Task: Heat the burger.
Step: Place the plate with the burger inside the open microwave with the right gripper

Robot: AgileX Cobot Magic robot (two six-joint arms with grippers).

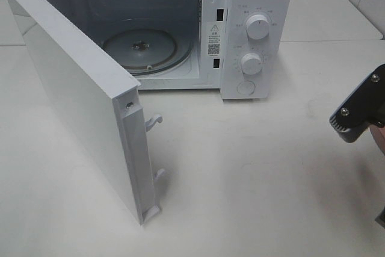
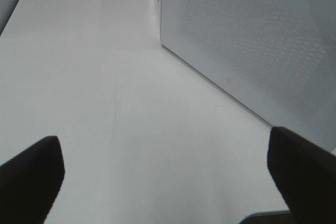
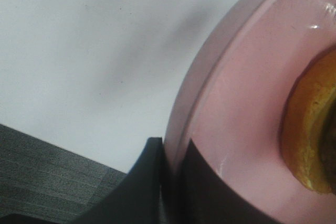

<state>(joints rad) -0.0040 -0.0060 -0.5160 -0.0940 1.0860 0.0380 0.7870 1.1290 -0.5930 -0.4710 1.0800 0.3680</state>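
Pinching the rim, the sensible hold, of a round pink plate [image 3: 210,77], the right tool [image 3: 170,153] bears the likely soft, squashable golden-bunned burger [image 3: 307,129] lying on it; the left tool [image 2: 165,169] hangs spread.

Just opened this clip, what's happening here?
The white microwave oven stands with its door swung wide and its glass turntable bare. Off to the right, the right pincer is shut on the rim of a round pink plate carrying the golden-bun burger, not yet inside. The left pincer hangs open over the white table beside the door.
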